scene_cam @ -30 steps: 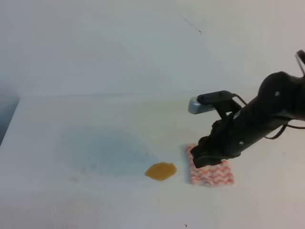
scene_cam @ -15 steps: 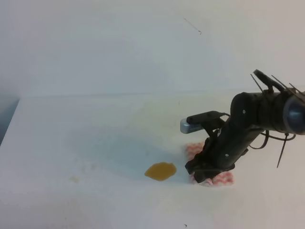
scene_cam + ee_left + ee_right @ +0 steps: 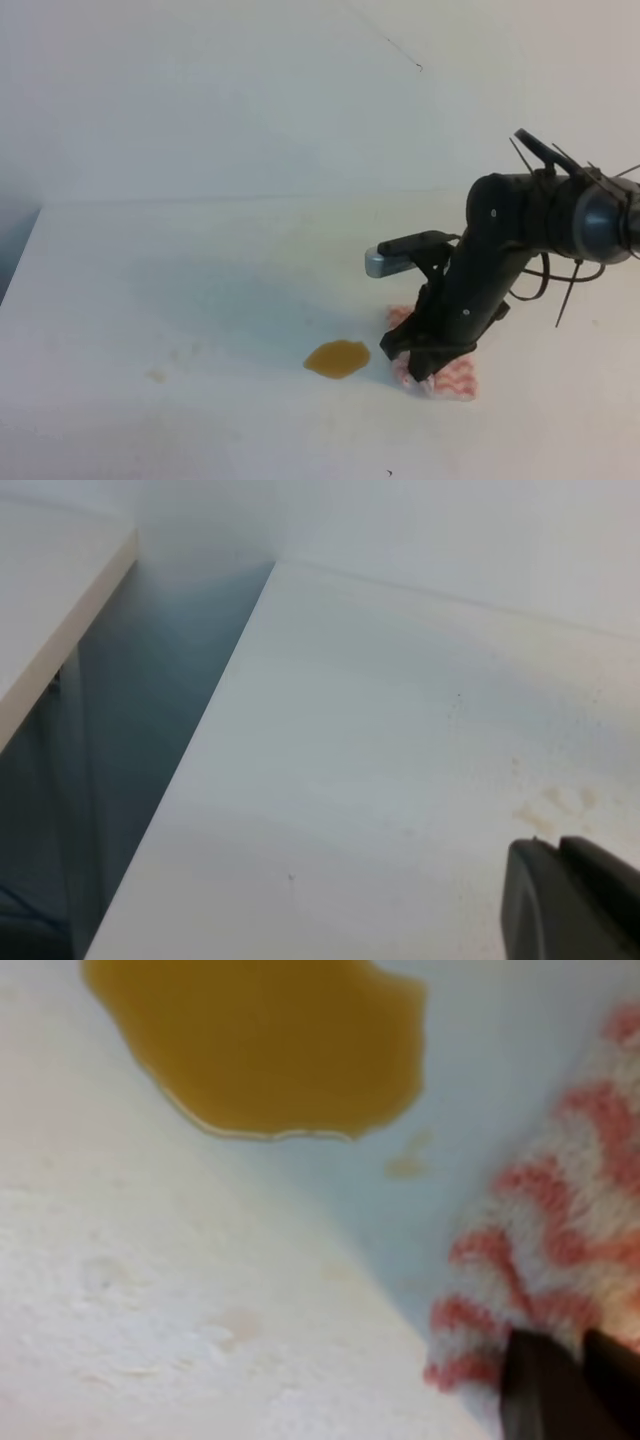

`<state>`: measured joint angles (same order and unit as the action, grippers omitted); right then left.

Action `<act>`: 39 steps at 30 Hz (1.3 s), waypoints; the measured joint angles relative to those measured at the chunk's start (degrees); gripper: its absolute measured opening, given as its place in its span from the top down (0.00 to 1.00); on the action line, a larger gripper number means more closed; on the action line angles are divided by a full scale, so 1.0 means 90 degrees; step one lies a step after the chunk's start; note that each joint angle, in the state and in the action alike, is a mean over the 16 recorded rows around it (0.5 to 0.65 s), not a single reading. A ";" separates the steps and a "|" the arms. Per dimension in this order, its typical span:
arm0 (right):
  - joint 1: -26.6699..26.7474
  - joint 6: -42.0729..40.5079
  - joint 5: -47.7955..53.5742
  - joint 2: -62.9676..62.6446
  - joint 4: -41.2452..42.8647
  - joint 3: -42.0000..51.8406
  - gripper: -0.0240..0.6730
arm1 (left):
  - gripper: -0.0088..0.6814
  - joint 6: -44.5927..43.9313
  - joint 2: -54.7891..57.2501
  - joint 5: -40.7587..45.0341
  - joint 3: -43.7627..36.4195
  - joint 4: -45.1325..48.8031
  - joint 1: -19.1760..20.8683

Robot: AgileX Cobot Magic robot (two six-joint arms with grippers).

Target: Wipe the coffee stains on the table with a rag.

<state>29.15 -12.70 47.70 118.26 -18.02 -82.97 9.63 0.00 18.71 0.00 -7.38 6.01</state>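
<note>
The coffee stain (image 3: 337, 358) is a small glossy amber puddle on the white table (image 3: 200, 280). Just to its right lies the red-and-white zigzag rag (image 3: 452, 381), bunched up under the right arm. My right gripper (image 3: 415, 362) is pressed down on the rag's left edge and is shut on it. In the right wrist view the dark fingertips (image 3: 540, 1390) pinch the rag (image 3: 560, 1220), with the coffee stain (image 3: 260, 1045) a short way ahead. The left gripper (image 3: 565, 880) shows only in the left wrist view, fingers together, above the bare table (image 3: 380, 730).
A faint yellowish smudge (image 3: 157, 375) marks the table left of the puddle; it also shows as a pale smudge (image 3: 560, 805) near the left gripper. The table's left edge (image 3: 200, 740) drops into a dark gap beside another white surface (image 3: 50, 600).
The right gripper came down onto the rag's left part and shut on it. The rag bunched up and shifted slightly toward the puddle. The puddle has not moved.
</note>
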 joint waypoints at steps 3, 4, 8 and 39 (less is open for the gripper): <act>0.0166 0.0058 0.0127 0.0000 -0.0033 -0.0358 0.97 | 0.99 0.0000 0.0000 0.0000 0.0000 0.0000 0.0000; 0.0238 0.0081 0.0150 0.0001 -0.0042 -0.0473 0.97 | 0.99 0.0000 0.0000 0.0000 0.0000 0.0000 0.0000; 0.0605 0.0185 0.0146 0.0014 -0.0047 -0.0873 0.97 | 0.99 0.0000 0.0000 0.0000 0.0000 0.0000 0.0000; 0.1528 0.1668 0.0813 0.1018 0.2291 -0.1591 0.97 | 0.99 0.0000 0.0000 0.0000 0.0000 0.0000 0.0000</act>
<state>42.90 2.30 55.01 127.43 2.60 -97.29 9.63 0.00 18.71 0.00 -7.38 6.01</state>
